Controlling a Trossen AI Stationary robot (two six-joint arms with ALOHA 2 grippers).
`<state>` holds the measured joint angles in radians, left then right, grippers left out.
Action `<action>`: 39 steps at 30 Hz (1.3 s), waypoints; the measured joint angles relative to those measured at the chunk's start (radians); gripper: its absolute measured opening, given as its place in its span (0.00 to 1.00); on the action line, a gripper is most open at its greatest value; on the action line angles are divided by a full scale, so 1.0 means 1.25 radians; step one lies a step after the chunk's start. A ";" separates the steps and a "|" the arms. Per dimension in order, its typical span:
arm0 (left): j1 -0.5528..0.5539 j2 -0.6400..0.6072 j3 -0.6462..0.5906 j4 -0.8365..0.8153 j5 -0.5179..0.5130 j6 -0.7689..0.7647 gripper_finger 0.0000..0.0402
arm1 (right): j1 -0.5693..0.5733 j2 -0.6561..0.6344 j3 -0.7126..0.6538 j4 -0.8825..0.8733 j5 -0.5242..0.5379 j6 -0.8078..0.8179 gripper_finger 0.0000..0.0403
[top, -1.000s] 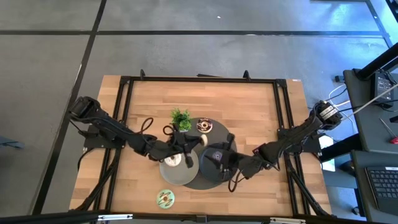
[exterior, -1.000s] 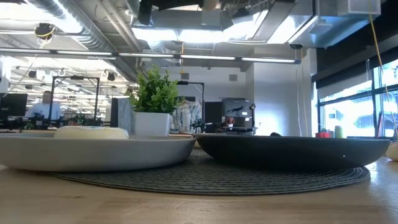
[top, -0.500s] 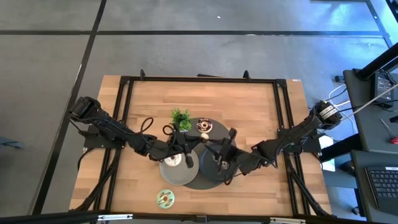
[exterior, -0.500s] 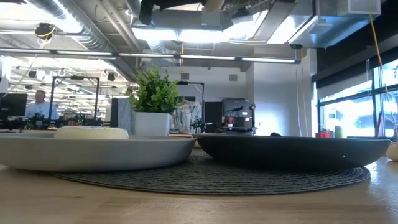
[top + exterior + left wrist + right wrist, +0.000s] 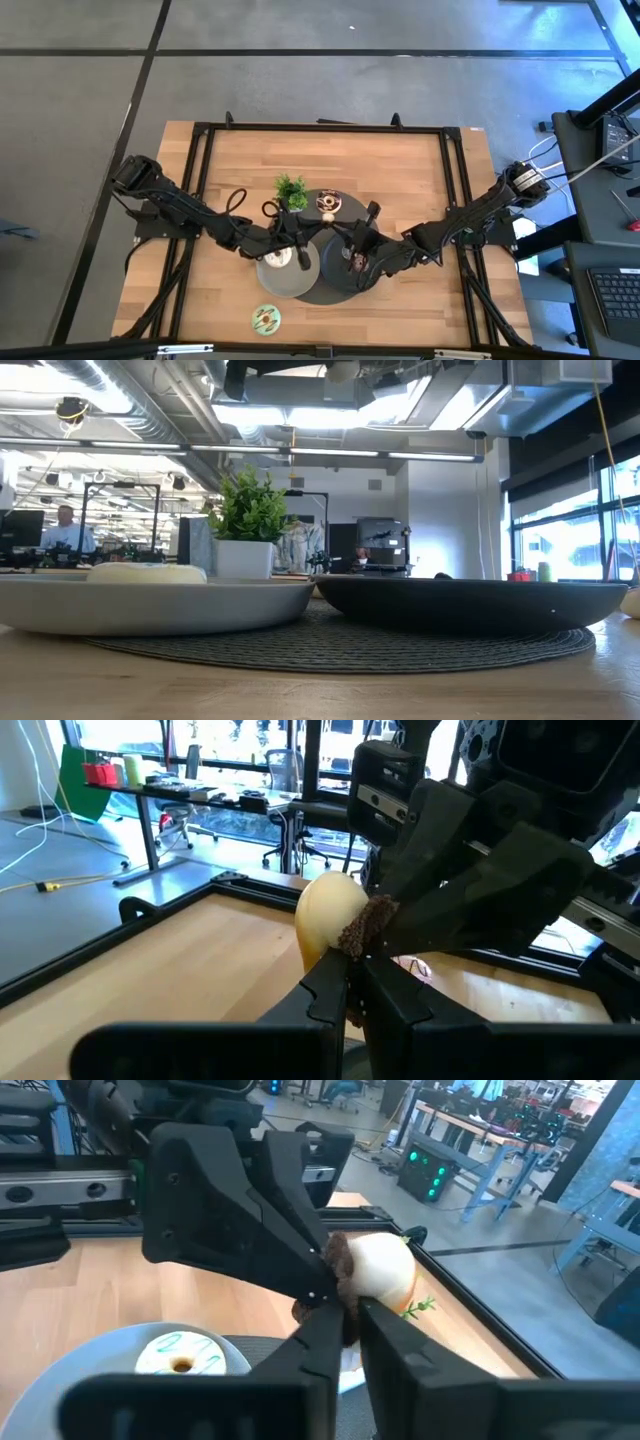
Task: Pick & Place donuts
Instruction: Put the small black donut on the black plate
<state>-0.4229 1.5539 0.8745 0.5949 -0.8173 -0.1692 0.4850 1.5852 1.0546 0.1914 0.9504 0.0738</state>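
Observation:
A cream donut with a brown sprinkled top (image 5: 335, 910) hangs in the air between my two grippers, above the plates. My left gripper (image 5: 322, 236) reaches in from the table's left and is shut on it. My right gripper (image 5: 346, 244) comes from the right and is shut on the same donut (image 5: 378, 1267). A white-iced donut (image 5: 278, 258) lies flat in the grey plate (image 5: 290, 285). Another donut (image 5: 327, 203) lies on a dark round piece behind the plates. A green-iced one (image 5: 266, 318) lies near the table's front edge. My left gripper pinches the donut's rim at its sprinkled side (image 5: 352, 935) between its two fingertips, coming about level from the table's left. The donut stands on edge, clear of the plates. My right gripper pinches the opposite part of the rim (image 5: 342, 1265) between its two fingers, coming from the table's right. The donut sits past the fingertips, lifted clear.
A dark plate (image 5: 350, 285) stands beside the grey one on a woven round mat (image 5: 340, 645). A small green plant in a white pot (image 5: 291, 190) stands just behind them. A black frame (image 5: 320, 128) runs round the table.
My right gripper has turned, drawn in toward my left gripper, and shut its fingers on the donut that my left gripper holds up. The donuts on the table have stayed put.

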 joint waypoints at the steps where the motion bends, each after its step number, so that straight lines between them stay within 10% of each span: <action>1: 0.000 0.000 0.000 0.000 -0.002 0.000 0.04 | 0.000 0.000 0.000 0.000 0.000 0.000 0.06; 20: -0.053 -0.056 0.000 -0.097 -0.118 0.049 0.25 | 0.023 0.000 0.000 -0.005 0.090 -0.007 0.02; 32: -0.102 -0.120 0.000 -0.215 -0.131 0.009 0.34 | -0.008 -0.015 0.000 -0.399 -0.463 0.500 0.01; 39: -0.093 -0.120 0.001 -0.227 -0.072 -0.010 0.32 | -0.043 0.039 -0.001 -0.444 -0.622 0.547 0.01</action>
<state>-0.5393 1.4036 0.8753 0.3113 -0.9069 -0.1816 0.4317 1.6340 1.0538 -0.3634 0.1725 0.7579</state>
